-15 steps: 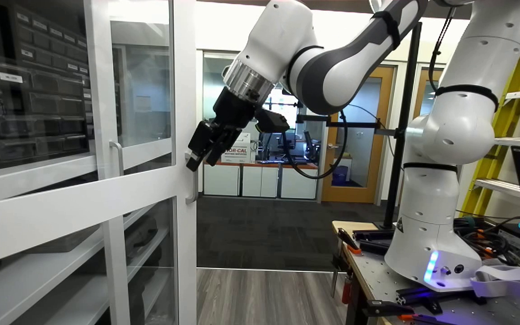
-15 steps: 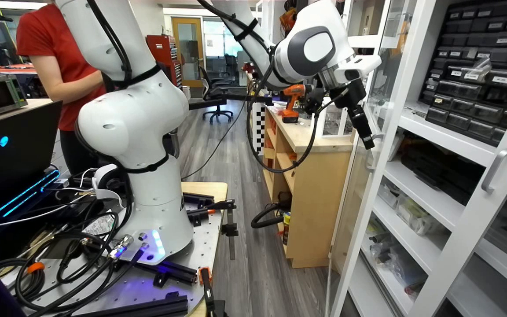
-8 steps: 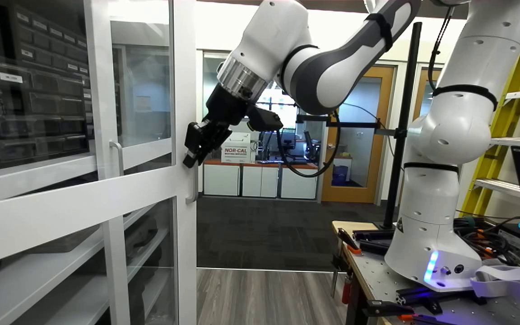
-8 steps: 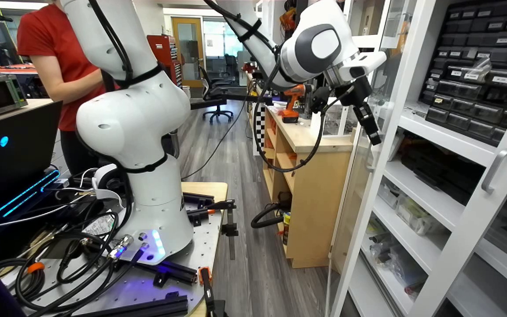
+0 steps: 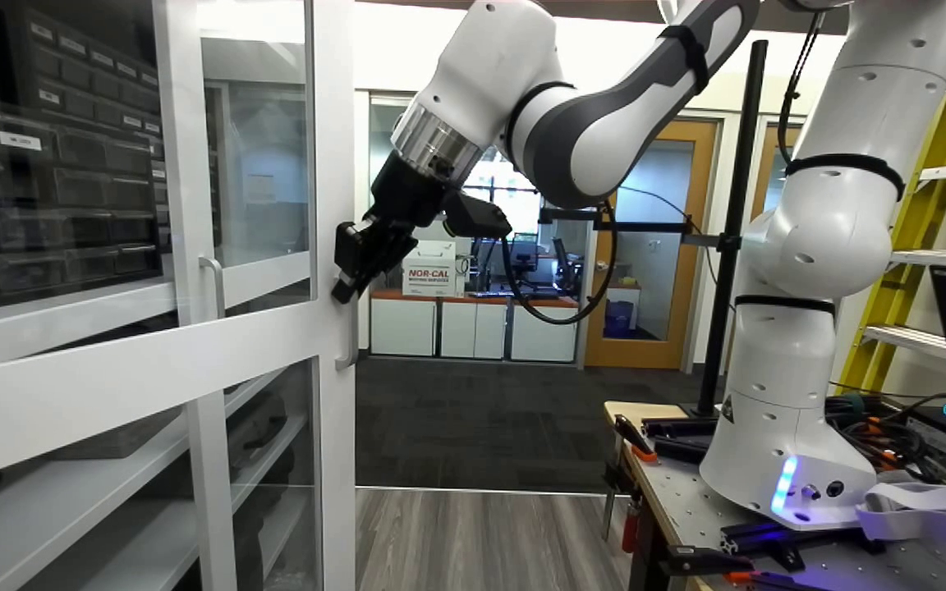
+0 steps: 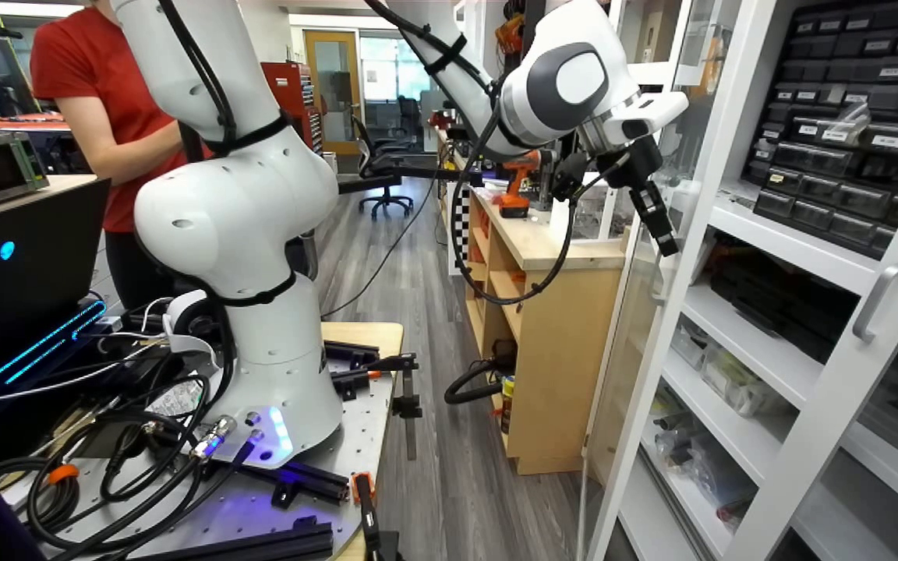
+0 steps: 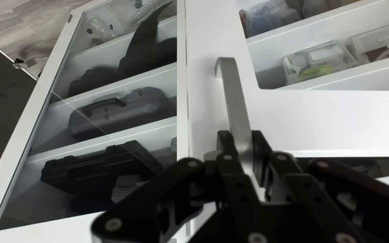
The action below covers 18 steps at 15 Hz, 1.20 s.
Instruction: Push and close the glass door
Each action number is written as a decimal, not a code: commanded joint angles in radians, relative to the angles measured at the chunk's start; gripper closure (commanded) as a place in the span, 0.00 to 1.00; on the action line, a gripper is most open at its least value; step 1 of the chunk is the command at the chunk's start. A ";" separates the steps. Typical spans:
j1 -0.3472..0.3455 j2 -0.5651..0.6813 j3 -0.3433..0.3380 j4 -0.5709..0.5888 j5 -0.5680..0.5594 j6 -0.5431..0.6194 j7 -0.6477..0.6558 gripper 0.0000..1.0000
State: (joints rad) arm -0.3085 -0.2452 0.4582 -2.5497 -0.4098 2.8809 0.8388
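Note:
The glass door (image 5: 334, 164), white-framed around a clear pane, stands swung out from the cabinet in both exterior views. Its curved grey handle (image 7: 235, 98) runs down the frame in the wrist view. My gripper (image 7: 240, 145) is shut on the upper end of that handle, one black finger (image 7: 261, 148) against each side. Seen from outside, the gripper (image 5: 345, 292) slants down onto the door's free edge and covers the handle's top; the lower part of the handle (image 5: 350, 351) shows beneath it. In an exterior view the gripper (image 6: 666, 243) meets the door nearly edge-on.
Behind the door are cabinet shelves (image 6: 745, 417) and small black drawers (image 6: 846, 171). A neighbouring white door has its own handle (image 6: 882, 300). A wooden workbench (image 6: 570, 351) with an orange drill (image 6: 517, 183) stands beyond. A person in red (image 6: 98, 101) is behind the arm.
The gripper has moved in toward the door's edge, and its fingers have come together on the handle. The door's edge has shifted very slightly.

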 commanded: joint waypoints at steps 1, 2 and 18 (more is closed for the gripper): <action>-0.039 0.032 0.004 0.047 -0.036 0.023 0.018 0.95; -0.039 0.048 0.000 0.061 -0.034 0.022 0.008 0.95; -0.054 0.374 -0.046 0.411 -0.143 0.004 -0.158 0.95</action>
State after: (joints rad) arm -0.3591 0.0446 0.4182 -2.2600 -0.5294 2.8796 0.7213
